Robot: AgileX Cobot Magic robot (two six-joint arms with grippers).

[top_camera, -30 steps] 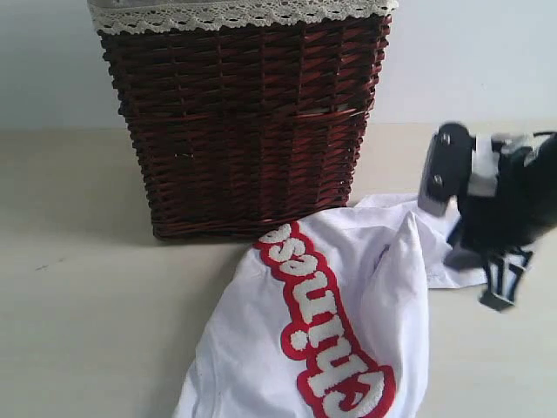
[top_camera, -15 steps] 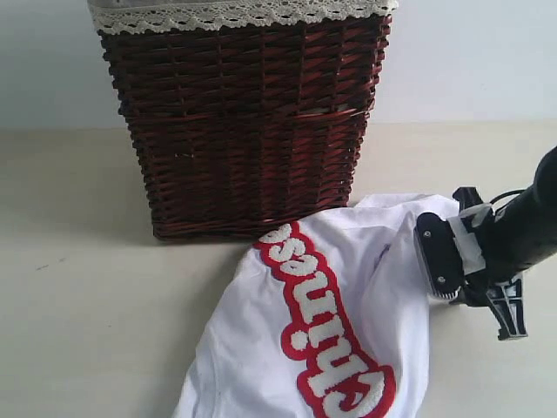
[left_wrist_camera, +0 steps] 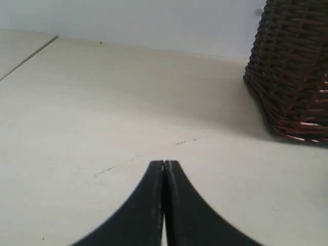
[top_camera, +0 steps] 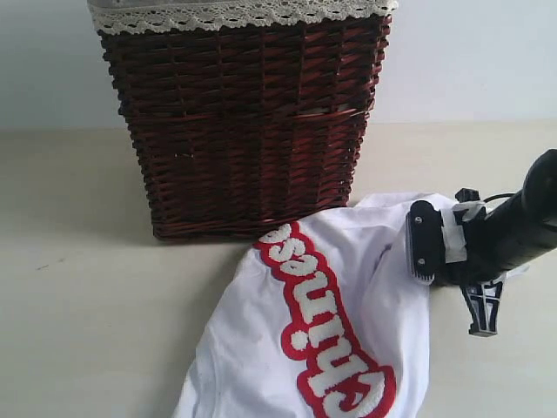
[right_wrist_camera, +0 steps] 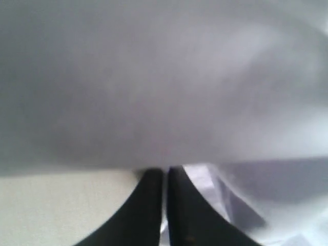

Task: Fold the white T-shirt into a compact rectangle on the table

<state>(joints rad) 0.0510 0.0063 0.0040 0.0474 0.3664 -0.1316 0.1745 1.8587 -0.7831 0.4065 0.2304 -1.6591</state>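
exterior view: white t-shirt (top_camera: 383, 305) lies crumpled and unfolded on the worktop (top_camera: 78, 287), just beside the right end effector (right_wrist_camera: 165, 171). fuzzy white lettering (top_camera: 318, 322), outlined in red, runs diagonally across it. right end effector closed, tips at the shirt's edge; cloth pinch not confirmable. left end effector (left_wrist_camera: 164, 164) closed above the worktop.
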